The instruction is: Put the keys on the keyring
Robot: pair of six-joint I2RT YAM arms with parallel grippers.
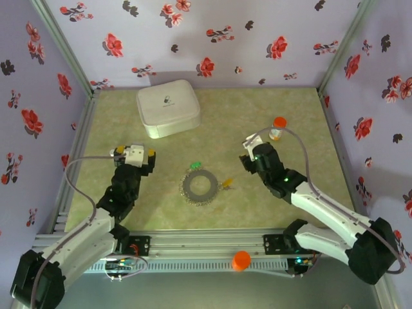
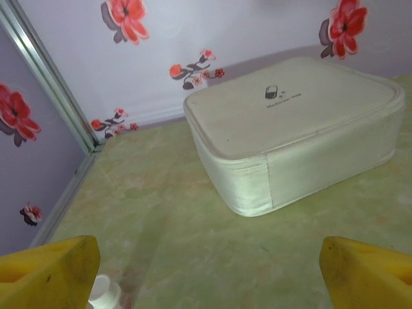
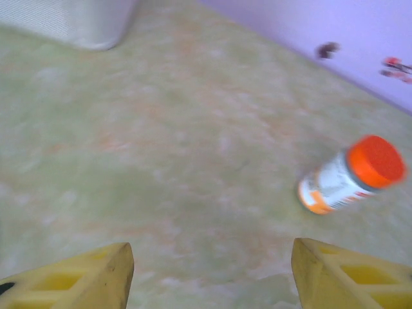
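The keyring (image 1: 200,187), a flat grey toothed ring, lies on the table's middle. The green-headed key (image 1: 195,166) rests just beyond its far rim, and the yellow-headed key (image 1: 228,185) lies at its right rim. Whether either key is threaded on the ring I cannot tell. My left gripper (image 1: 134,151) hovers left of the ring, open, its yellow fingers (image 2: 48,267) spread wide, with a white-capped bottle by the left one. My right gripper (image 1: 251,145) is right of and beyond the ring, open with nothing between its fingers (image 3: 351,273), over bare table (image 3: 212,277).
A white rounded square box (image 1: 167,107) stands at the back left, directly ahead of the left gripper (image 2: 290,129). An orange-capped bottle (image 1: 278,127) stands at the back right, close ahead of the right gripper (image 3: 351,174). Flowered walls close in three sides.
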